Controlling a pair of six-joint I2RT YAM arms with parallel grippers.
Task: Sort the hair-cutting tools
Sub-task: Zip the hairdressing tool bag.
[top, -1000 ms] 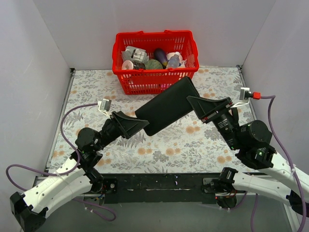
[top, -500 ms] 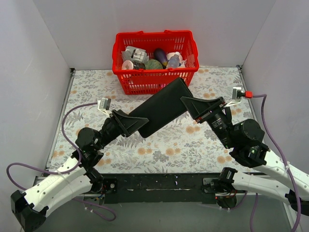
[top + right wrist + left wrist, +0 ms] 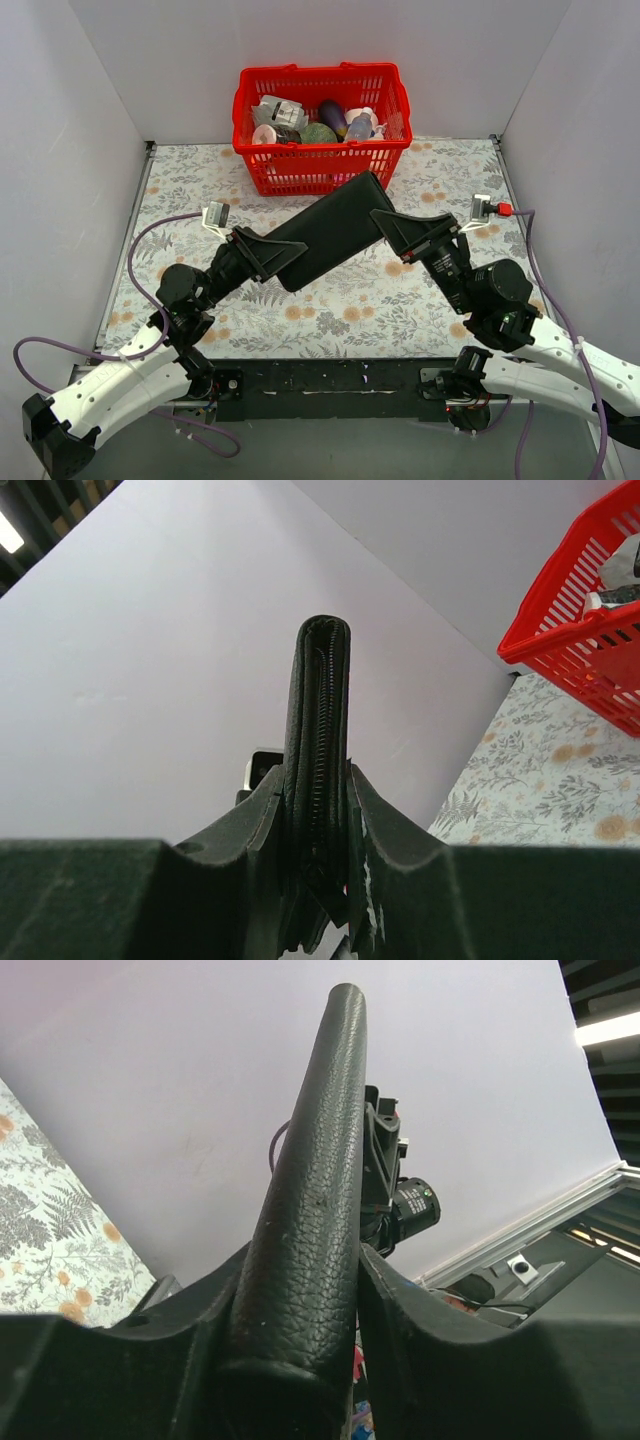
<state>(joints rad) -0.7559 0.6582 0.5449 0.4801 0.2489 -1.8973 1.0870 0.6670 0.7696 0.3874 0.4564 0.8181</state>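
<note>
Holding: the black case [image 3: 330,228] hangs between both arms, clear of the flowered table [image 3: 350,300], with one short end in each set of fingers
Left gripper [image 3: 287,260]: closed on one end of the case; its wrist view shows a finger [image 3: 180,1310] against each broad face, with the leathery body rising straight out from between them
Right gripper [image 3: 388,226]: clamped on the opposite end, with the zip edge between its fingers [image 3: 250,820]
Scissors and comb: not in sight in any view; likely shut inside the case, which spans from one pair of fingertips to the other
Red basket [image 3: 320,170]: just beyond the right fingertips, apart from the case
Step in hand: probably readying the case for opening
Doing it well: hold both ends level so neither twists out; lay the case flat below the fingers, short of the basket, before releasing; then work the zip edge slowly so nothing slides out
</note>
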